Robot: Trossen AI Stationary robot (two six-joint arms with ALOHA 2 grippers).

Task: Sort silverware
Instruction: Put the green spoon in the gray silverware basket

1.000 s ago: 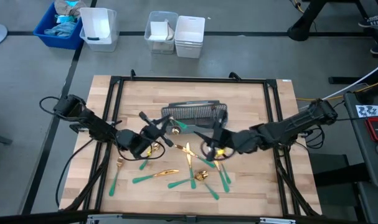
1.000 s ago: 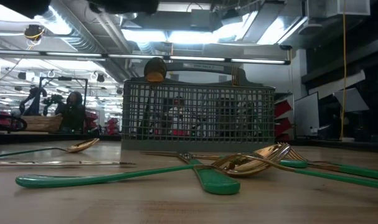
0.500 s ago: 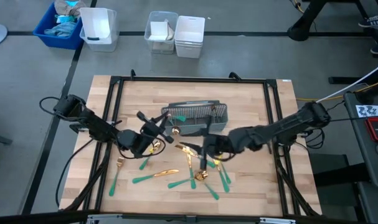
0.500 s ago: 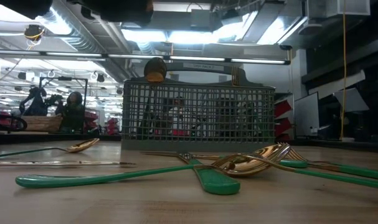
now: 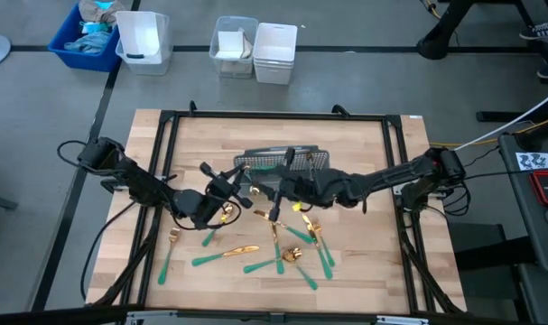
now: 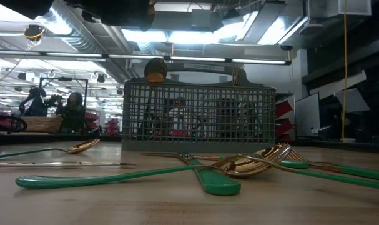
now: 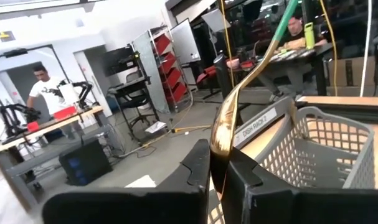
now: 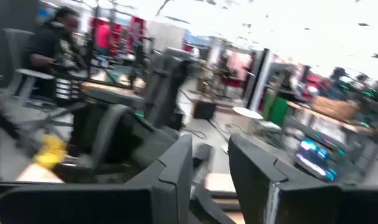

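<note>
Several pieces of silverware (image 5: 275, 246) with gold heads and teal handles lie scattered flat on the wooden table, near of the grey mesh caddy (image 5: 284, 171); the low view shows them (image 6: 234, 165) in front of the caddy (image 6: 198, 115). A gold spoon head (image 6: 155, 70) stands above the caddy's rim. My left gripper (image 5: 223, 193) hovers left of the caddy, shut on one utensil (image 7: 221, 134). My right gripper (image 5: 275, 188) is at the caddy's near side, above the table. Its fingers (image 8: 176, 168) stand open with nothing showing between them. My left gripper pinches a utensil by its gold head (image 7: 218, 146) between the two fingers. The neck curves up and away from the fingers, and the teal handle (image 7: 288, 14) points on toward the caddy. The utensil is lifted clear of the table.
A black frame rail (image 5: 165, 162) runs around the tabletop. Beyond the far edge stand a blue bin (image 5: 86, 38) and white containers (image 5: 143, 40) (image 5: 275, 52). People (image 7: 45, 93) (image 8: 55, 43) are in the room behind. Bare wood lies along the table's far side.
My right gripper has swung from over the right part of the scattered silverware toward the table's left and far edge, ending at the caddy's near side. My left gripper has sunk a little, and its utensil's handle has swung toward the far edge. The silverware on the table has not visibly moved.
</note>
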